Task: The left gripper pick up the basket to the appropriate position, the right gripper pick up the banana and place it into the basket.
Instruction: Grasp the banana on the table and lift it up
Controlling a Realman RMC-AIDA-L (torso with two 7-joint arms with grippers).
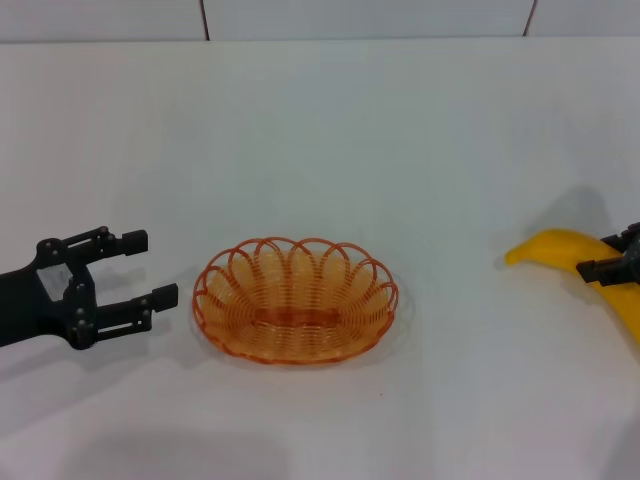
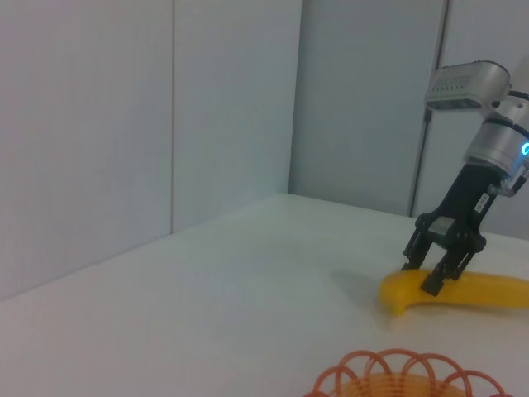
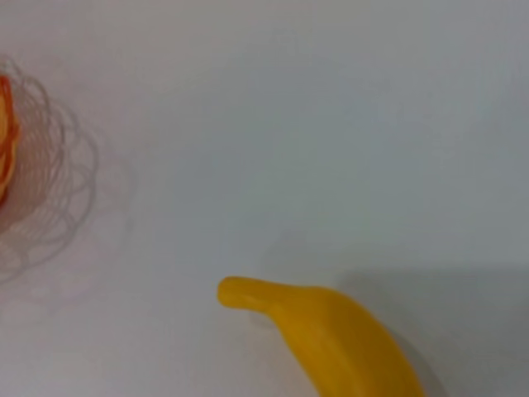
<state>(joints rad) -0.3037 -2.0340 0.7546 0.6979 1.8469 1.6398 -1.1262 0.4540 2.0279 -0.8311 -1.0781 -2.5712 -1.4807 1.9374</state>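
The orange wire basket [image 1: 295, 300] sits on the white table in the middle of the head view; its rim also shows in the left wrist view [image 2: 405, 376]. My left gripper [image 1: 150, 268] is open and empty, level with the basket's left side and a short gap from its rim. The yellow banana [image 1: 553, 248] lies at the far right. My right gripper [image 1: 598, 255] is closed across its middle, one finger on each side, as the left wrist view shows [image 2: 423, 277]. The banana [image 2: 475, 291] looks low at the table. Its tip shows in the right wrist view [image 3: 322, 327].
The white table [image 1: 320, 130] runs back to a pale panelled wall [image 2: 165, 124]. The basket's edge and shadow show at the side of the right wrist view [image 3: 7, 141]. Bare table lies between basket and banana.
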